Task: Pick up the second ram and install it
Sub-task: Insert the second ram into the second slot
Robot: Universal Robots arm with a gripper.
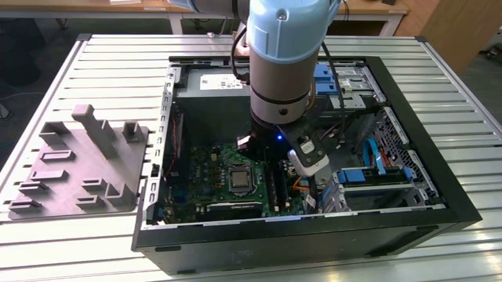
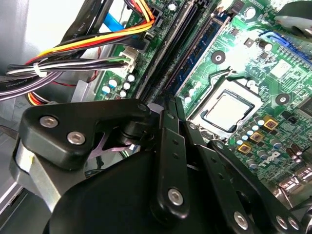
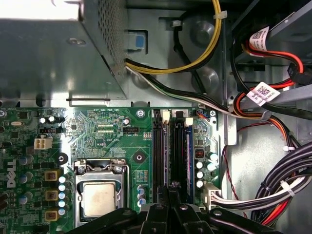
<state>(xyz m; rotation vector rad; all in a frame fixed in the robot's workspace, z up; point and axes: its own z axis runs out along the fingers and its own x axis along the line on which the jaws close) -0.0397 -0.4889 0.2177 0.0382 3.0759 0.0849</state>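
We see the gripper (image 3: 170, 195) down inside the computer case (image 1: 439, 194), over the memory slots (image 3: 171, 146) at three o'clock of the CPU socket (image 3: 100, 197); its fingers look drawn together; the second ram (image 3: 167, 151) stands in a slot.

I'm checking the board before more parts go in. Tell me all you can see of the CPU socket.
The CPU socket is a square silver metal plate in a darker metal frame with a thin lever wire, lying flat on the green motherboard. It looks closed. It sits beside the long black memory slots, apart from the gripper.
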